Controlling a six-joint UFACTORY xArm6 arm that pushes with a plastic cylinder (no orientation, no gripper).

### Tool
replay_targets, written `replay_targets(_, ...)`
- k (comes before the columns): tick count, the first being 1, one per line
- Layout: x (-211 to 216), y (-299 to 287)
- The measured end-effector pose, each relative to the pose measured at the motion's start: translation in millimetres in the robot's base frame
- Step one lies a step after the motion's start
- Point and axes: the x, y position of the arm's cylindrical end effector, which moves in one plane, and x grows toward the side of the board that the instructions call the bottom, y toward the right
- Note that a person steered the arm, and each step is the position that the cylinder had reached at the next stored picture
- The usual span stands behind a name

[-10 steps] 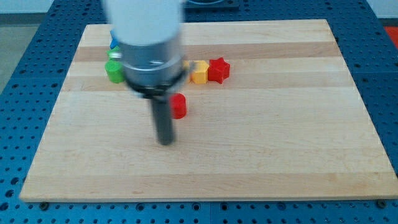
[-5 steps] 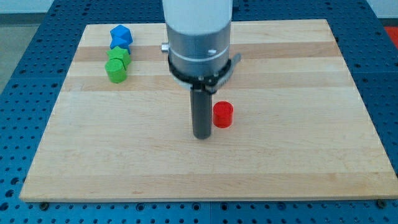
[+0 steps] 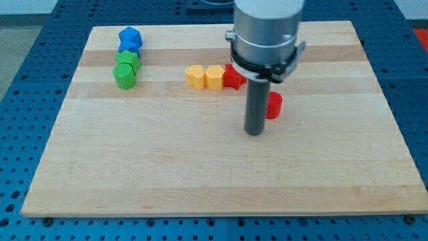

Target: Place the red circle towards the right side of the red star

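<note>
The red circle [image 3: 273,106] is a short red cylinder standing on the wooden board [image 3: 221,167], right of centre. The red star [image 3: 233,77] lies up and to the left of it, partly hidden by my arm. My tip [image 3: 254,133] rests on the board touching the red circle's left side, slightly lower in the view. The rod covers the circle's left edge.
Two yellow blocks [image 3: 204,77] sit side by side touching the red star's left. At the top left, two blue blocks stand above two green blocks [image 3: 126,69]. The board's right edge is well to the right of the circle.
My tip and arm have moved to the right and slightly up, pushing the red circle along with them. The yellow blocks and red star have come back into sight.
</note>
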Motion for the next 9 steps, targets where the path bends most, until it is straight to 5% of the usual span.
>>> replay_targets(7, -92.6, 19.5)
replay_targets(9, -71.9, 19.5)
